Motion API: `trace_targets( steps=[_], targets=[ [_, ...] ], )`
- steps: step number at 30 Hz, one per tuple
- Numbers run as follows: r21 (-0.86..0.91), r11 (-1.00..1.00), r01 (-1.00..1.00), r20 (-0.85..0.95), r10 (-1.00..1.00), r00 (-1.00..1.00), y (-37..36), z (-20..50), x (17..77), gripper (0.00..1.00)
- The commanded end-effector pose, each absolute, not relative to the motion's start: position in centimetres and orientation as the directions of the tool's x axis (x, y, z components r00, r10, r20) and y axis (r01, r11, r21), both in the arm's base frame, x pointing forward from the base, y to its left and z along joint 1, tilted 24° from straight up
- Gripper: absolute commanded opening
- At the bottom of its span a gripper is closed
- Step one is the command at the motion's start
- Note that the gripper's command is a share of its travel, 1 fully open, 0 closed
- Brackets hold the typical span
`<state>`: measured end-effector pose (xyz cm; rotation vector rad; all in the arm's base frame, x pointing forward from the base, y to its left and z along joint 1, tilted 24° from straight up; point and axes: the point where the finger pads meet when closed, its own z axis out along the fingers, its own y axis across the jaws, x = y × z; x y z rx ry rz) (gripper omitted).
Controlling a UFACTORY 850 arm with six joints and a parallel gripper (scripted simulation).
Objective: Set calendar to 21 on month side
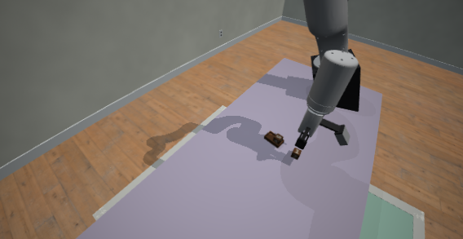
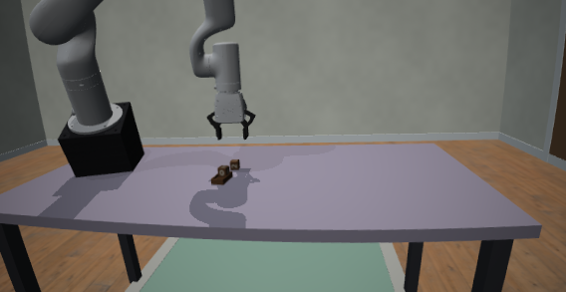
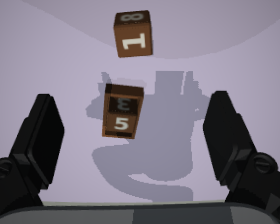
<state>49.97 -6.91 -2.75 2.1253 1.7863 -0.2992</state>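
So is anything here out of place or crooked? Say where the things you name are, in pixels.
Yes: one numbered cube (image 1: 296,153) (image 2: 234,164) (image 3: 134,40) sits on the table outside the little tray (image 1: 272,139) (image 2: 218,180) (image 3: 107,112), its 1 lying sideways in the claw's close view. The other cube (image 1: 279,137) (image 2: 223,170) (image 3: 122,120) is in the tray.

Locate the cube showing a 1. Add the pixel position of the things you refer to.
In the wrist view, the loose cube (image 1: 296,153) (image 2: 234,164) (image 3: 134,40) is at the top, just left of center, on the table beyond the tray (image 1: 269,139) (image 2: 218,179) (image 3: 105,120).

Plain grey walls (image 1: 134,31) (image 2: 359,58) are being edged by pale skirting; an orange-brown plank floor (image 1: 102,137) (image 2: 503,182) is being partly covered by a green, pale-bordered rug (image 1: 391,214) (image 2: 279,267) beneath a lilac table (image 1: 212,190) (image 2: 359,192).
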Motion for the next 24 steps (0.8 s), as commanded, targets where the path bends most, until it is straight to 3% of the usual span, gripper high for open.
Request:
trace_targets(
  steps=[1,13,24],
  targets=[
    [0.196,-0.299,0.934,-0.348,0.869,0.351,-6.94,-2.82,50.04,1.00],
    [0.287,-0.536,0.794,-0.277,0.747,0.604,-7.02,-3.03,50.06,1.00],
    [0.369,-0.772,0.517,-0.153,0.498,0.853,-7.14,-3.29,50.07,1.00]
  ],
)
